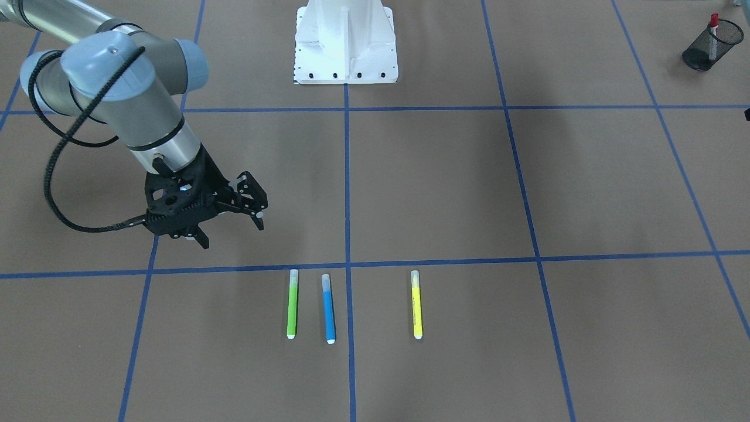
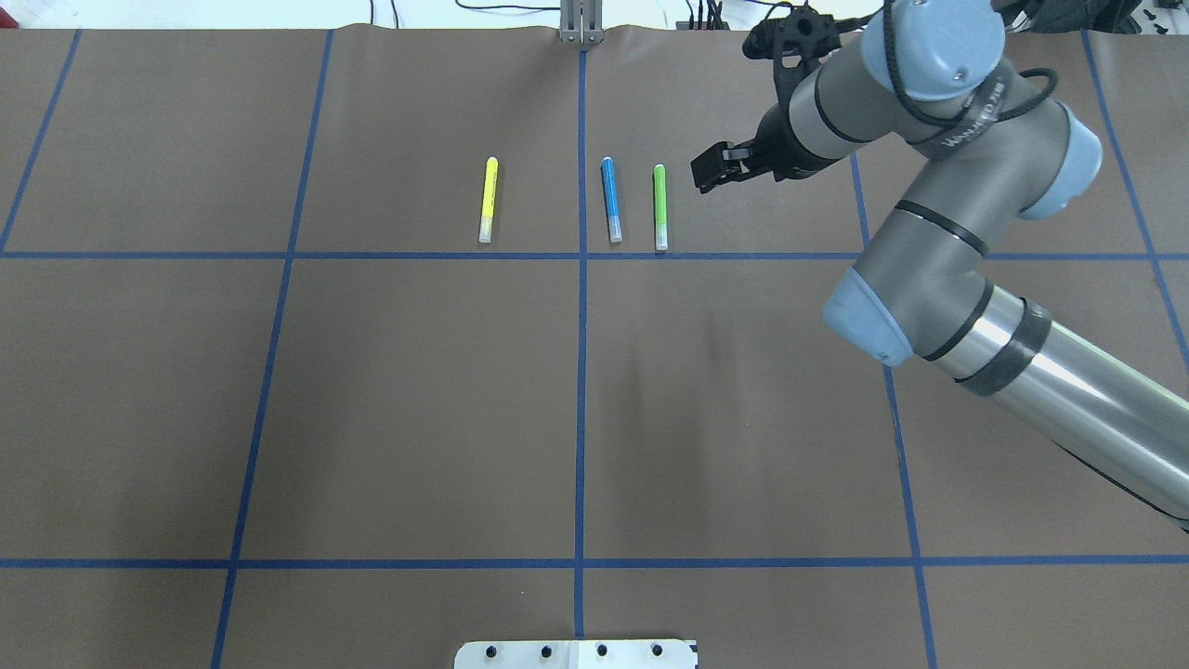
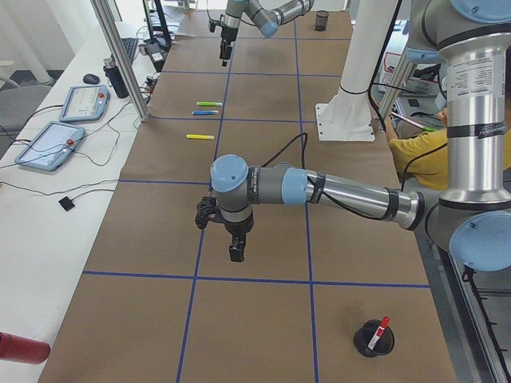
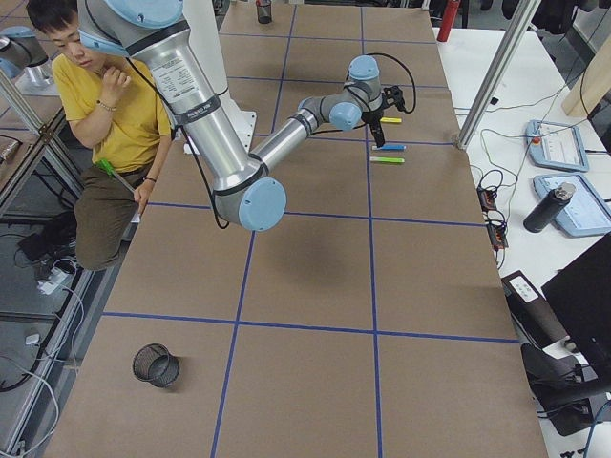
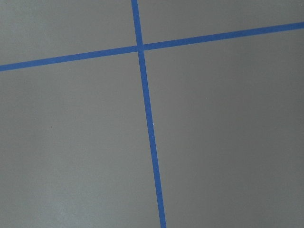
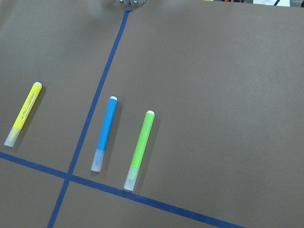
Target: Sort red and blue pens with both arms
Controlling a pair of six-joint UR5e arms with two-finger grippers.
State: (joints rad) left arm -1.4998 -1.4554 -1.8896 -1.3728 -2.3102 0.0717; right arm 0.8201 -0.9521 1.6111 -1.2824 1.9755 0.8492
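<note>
Right gripper spread, hovering over brown tabletop. Slim sky-blue pen with clear cap lies flat to its left, beyond the lime-green marker, long axis pointing away from robot; right arm nearer. Left gripper: cannot tell. Red-capped white pen stands in black mesh cup.

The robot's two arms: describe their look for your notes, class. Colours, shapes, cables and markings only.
Both the right arm and left arm are silver-grey tubes with rounded joints capped in pale blue. A black braided cable loops to the black, open-framed two-finger right gripper; a black band carries white lettering. The left gripper is black too.
</note>
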